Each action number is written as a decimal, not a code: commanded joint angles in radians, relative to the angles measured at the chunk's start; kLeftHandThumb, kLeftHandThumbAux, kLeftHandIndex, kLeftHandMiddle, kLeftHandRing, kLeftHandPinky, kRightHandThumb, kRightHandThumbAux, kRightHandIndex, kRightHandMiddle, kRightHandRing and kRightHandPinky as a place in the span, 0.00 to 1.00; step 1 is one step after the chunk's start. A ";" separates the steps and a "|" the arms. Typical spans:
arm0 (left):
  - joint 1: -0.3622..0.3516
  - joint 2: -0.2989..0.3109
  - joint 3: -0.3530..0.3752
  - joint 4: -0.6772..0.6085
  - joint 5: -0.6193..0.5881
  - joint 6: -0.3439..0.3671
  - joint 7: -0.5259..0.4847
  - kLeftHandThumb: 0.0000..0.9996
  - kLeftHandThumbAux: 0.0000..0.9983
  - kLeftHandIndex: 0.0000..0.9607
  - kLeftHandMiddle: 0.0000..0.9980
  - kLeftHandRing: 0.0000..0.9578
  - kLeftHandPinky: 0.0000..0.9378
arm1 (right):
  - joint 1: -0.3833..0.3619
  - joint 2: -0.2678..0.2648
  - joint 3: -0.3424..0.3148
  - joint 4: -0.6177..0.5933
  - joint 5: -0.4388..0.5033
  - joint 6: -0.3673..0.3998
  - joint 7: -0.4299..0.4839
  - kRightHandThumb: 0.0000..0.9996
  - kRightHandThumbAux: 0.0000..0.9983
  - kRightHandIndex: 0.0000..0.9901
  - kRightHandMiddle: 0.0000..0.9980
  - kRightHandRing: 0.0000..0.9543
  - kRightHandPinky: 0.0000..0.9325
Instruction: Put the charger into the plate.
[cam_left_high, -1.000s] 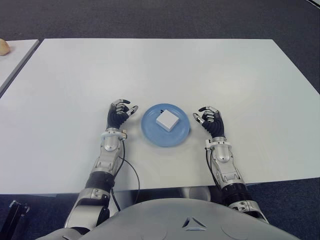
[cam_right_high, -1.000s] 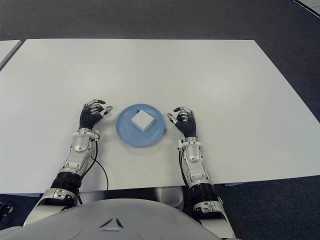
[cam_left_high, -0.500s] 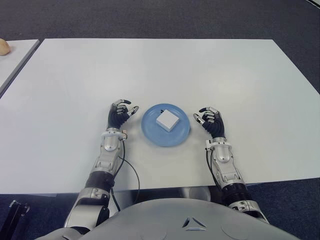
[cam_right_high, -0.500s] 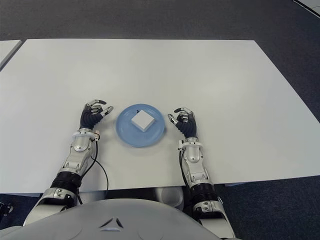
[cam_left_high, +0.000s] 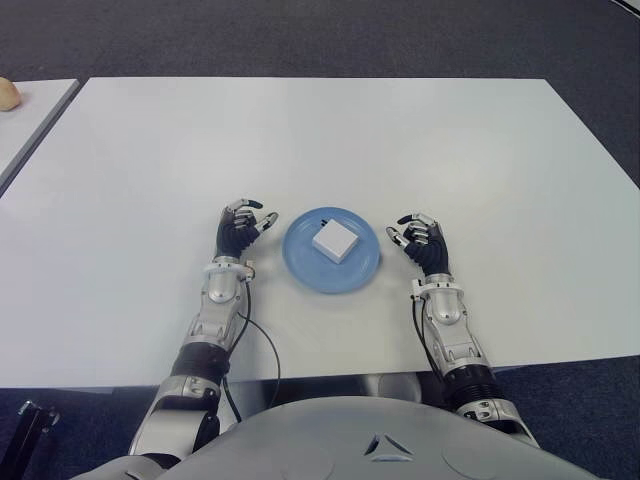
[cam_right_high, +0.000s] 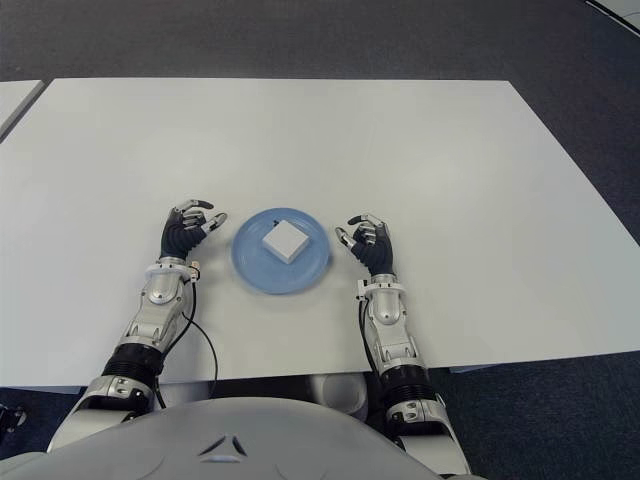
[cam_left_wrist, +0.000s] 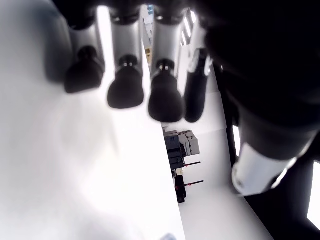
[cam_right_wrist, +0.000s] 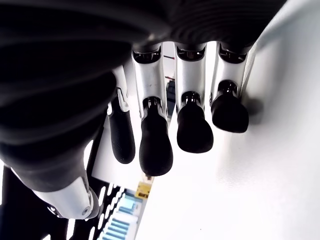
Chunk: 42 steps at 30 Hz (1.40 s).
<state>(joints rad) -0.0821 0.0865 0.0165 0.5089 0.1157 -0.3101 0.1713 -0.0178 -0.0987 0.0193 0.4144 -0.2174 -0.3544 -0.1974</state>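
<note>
Count: one charger (cam_left_high: 334, 241), one plate (cam_left_high: 300, 266), two hands.
Charger: white block lying in the blue plate, a bit past the plate's middle.
Plate: on the white surface (cam_left_high: 320, 140), between the hands.
Left hand (cam_left_high: 240, 226): just left of the plate, fingers loosely curled, holds nothing.
Right hand (cam_left_high: 420, 240): just right of the plate, same loose curl, empty.
Eye views: show plate and charger.
Wrist views: dark fingertips (cam_left_wrist: 126, 92) over bare surface, the room beyond; no plate.
Both eye views: second table's edge (cam_left_high: 30, 130) far left of the plate.
</note>
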 joint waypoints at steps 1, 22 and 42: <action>0.019 0.000 -0.005 0.018 0.005 0.020 -0.012 0.71 0.72 0.45 0.80 0.85 0.87 | -0.001 0.006 -0.001 0.023 0.012 0.022 0.010 0.70 0.73 0.44 0.76 0.81 0.84; 0.018 0.005 -0.007 0.032 0.022 -0.002 -0.011 0.70 0.72 0.45 0.81 0.85 0.88 | -0.010 0.004 0.004 0.045 -0.003 -0.012 -0.016 0.70 0.73 0.44 0.76 0.82 0.87; 0.023 0.001 -0.005 0.026 0.016 -0.019 -0.013 0.70 0.72 0.45 0.82 0.85 0.87 | -0.012 0.003 0.006 0.044 -0.014 -0.019 -0.027 0.70 0.73 0.44 0.77 0.83 0.87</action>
<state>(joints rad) -0.0766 0.0875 0.0151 0.5170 0.1291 -0.3395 0.1713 -0.0367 -0.0973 0.0210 0.4468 -0.2284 -0.3721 -0.2225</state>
